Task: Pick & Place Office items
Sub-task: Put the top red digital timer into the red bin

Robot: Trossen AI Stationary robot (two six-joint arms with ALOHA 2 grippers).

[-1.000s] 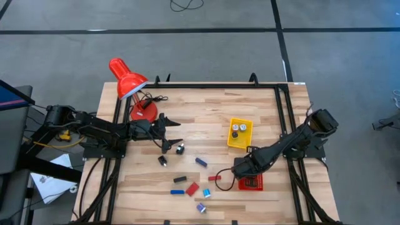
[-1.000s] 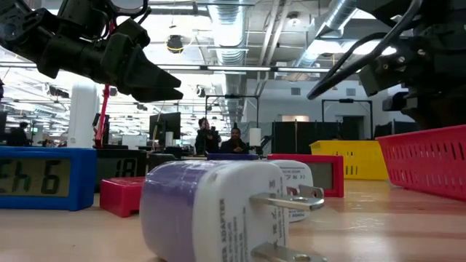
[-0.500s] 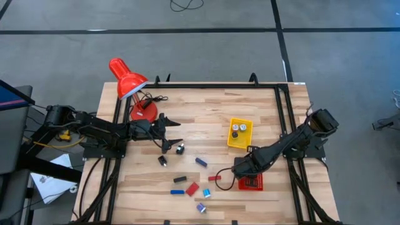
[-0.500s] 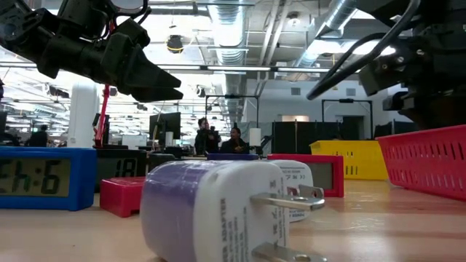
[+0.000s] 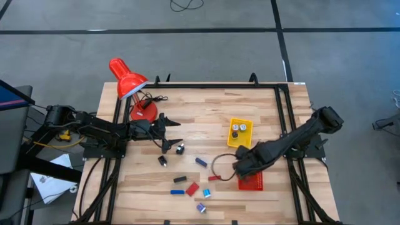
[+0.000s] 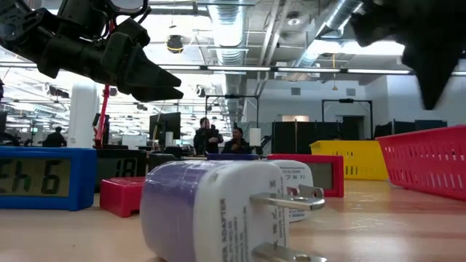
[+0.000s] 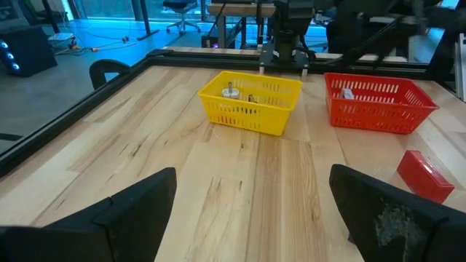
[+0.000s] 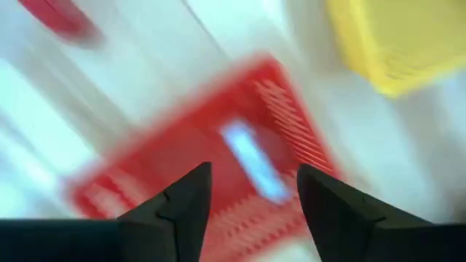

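Hovering over the red basket (image 8: 240,189), right gripper (image 8: 251,211) shows parted fingers and a light-blue piece (image 8: 251,164) inside below — likely just released. Left gripper (image 5: 170,131) waits spread wide near the lamp (image 5: 128,84); remaining office items (image 5: 187,181) lie mid-table.

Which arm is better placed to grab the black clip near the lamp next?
Left. Its end effector hovers open right beside the black clip, while the right end effector is across the table over the red basket.
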